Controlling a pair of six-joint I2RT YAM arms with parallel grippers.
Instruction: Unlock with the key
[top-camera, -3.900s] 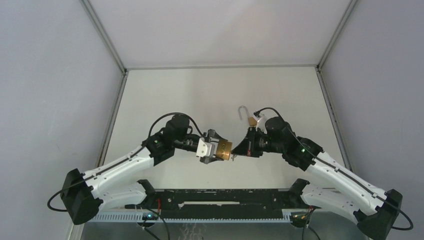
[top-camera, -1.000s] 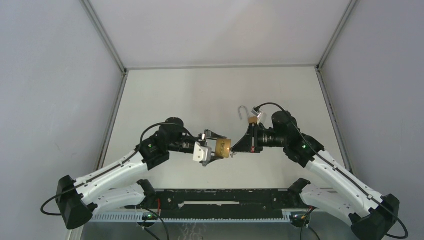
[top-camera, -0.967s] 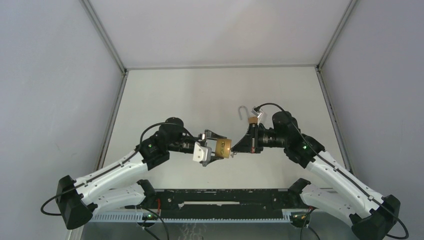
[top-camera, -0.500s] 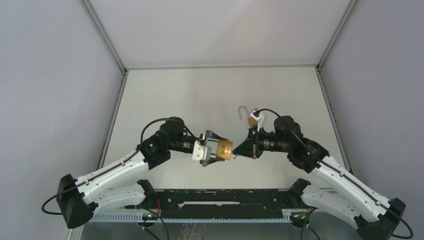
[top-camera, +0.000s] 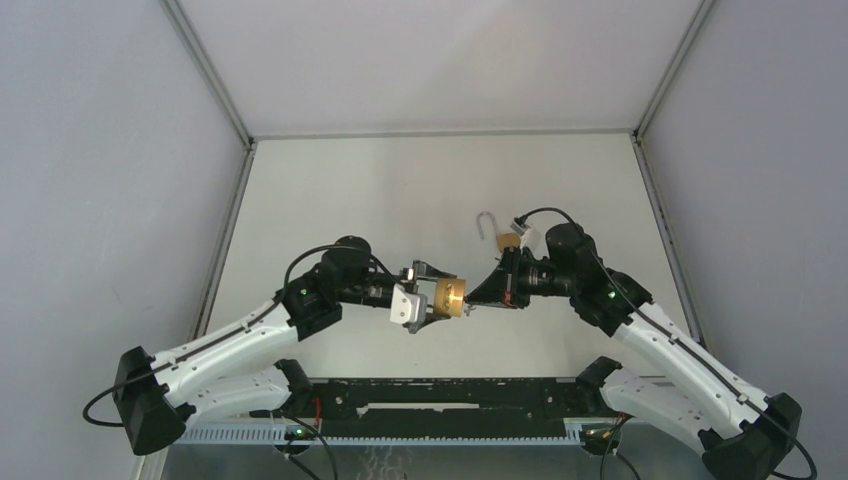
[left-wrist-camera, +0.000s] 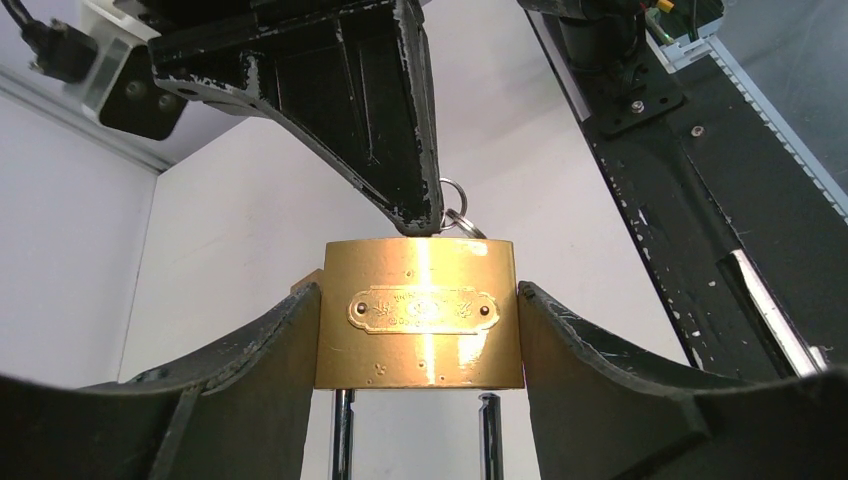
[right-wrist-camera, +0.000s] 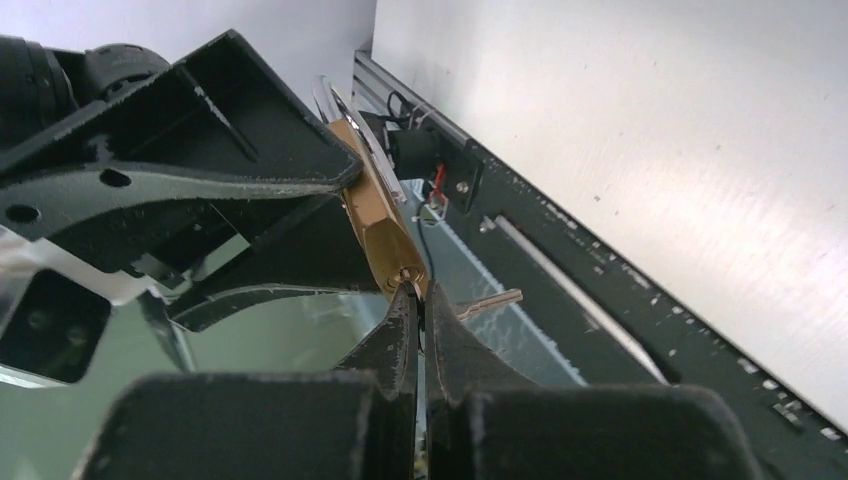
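Note:
My left gripper (top-camera: 445, 298) is shut on the sides of a brass padlock (top-camera: 453, 296), holding it above the table. In the left wrist view the padlock (left-wrist-camera: 418, 312) sits between the fingers (left-wrist-camera: 270, 350). One leg of its steel shackle (left-wrist-camera: 342, 435) enters the body; the other leg's end (left-wrist-camera: 488, 405) stands just outside it. My right gripper (top-camera: 471, 303) is shut on the key, its tips (right-wrist-camera: 418, 295) pressed against the keyhole end of the padlock (right-wrist-camera: 385, 235). The key's blade is hidden. A key ring (left-wrist-camera: 455, 205) and a spare key (right-wrist-camera: 490, 300) hang beside the tips.
A second small brass padlock (top-camera: 505, 240) with its shackle (top-camera: 485, 222) swung open lies on the white table behind the right wrist. The black rail (top-camera: 460, 395) runs along the near edge between the arm bases. Grey walls close in both sides.
The right wrist drifted a little to the right, then came back left, its tips staying at the keyhole. The left arm barely shifted. Both grips stayed as they were.

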